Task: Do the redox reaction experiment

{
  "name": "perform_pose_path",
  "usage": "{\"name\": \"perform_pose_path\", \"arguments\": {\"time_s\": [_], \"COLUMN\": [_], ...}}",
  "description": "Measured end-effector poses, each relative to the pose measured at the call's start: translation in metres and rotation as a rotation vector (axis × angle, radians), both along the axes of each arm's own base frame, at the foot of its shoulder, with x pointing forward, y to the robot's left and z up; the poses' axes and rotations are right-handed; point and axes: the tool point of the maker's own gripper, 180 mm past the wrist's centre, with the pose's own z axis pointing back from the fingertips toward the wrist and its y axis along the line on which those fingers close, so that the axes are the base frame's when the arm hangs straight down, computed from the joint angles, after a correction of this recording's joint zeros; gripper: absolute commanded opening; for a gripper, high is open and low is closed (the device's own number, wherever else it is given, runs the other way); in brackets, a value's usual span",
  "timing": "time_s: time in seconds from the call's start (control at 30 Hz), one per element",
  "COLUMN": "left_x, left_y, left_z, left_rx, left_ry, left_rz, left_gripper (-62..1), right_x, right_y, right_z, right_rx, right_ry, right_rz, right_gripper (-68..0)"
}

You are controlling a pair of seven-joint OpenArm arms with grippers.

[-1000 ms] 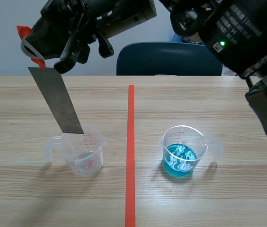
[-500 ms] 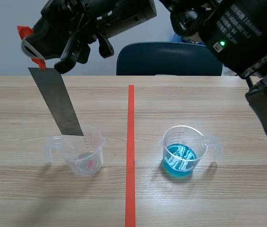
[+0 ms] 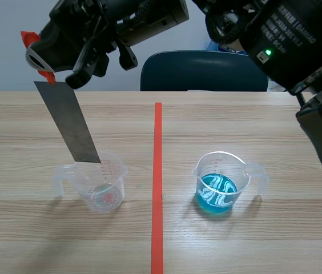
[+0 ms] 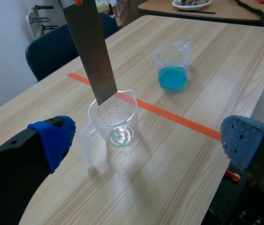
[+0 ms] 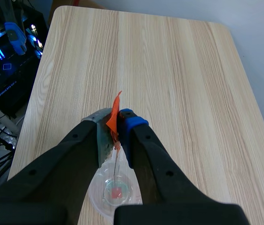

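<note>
Scene: right gripper [image 3: 42, 57], high over the table's left side, is clamped on the top of the metal strip [image 3: 69, 123]. The strip's lower end is at the clear beaker [image 3: 101, 185] rim, possibly just inside. The blue-liquid beaker [image 3: 218, 185] stands across the red tape line [image 3: 157, 171].
Left wrist: left gripper [image 4: 147, 138] has its fingers wide apart, holding nothing.
Right wrist: the strip hangs edge-on over the clear beaker.

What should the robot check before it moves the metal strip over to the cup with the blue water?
1. Right gripper shut on the metal strip: ok, pinched at its orange-taped top.
2. Strip's lower tip lifted clear of the clear cup: cannot tell; it sits about at rim level.
3. Strip hanging straight down: not ok; it tilts in the scene view.
4. Blue cup upright with blue liquid inside: ok.
5. Left gripper open and apart from both cups: ok.
</note>
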Motion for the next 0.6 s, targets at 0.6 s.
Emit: {"name": "perform_pose_path", "arguments": {"time_s": [0.6], "left_x": [0.0000], "left_y": [0.0000], "left_z": [0.0000], "left_rx": [0.000], "left_ry": [0.000], "left_rz": [0.000], "left_gripper": [1.4], "right_x": [0.0091], "right_y": [-0.0038], "right_z": [-0.0082], "right_rx": [-0.051], "right_ry": [-0.046], "right_rz": [-0.036], "right_gripper": [-66.9]}}
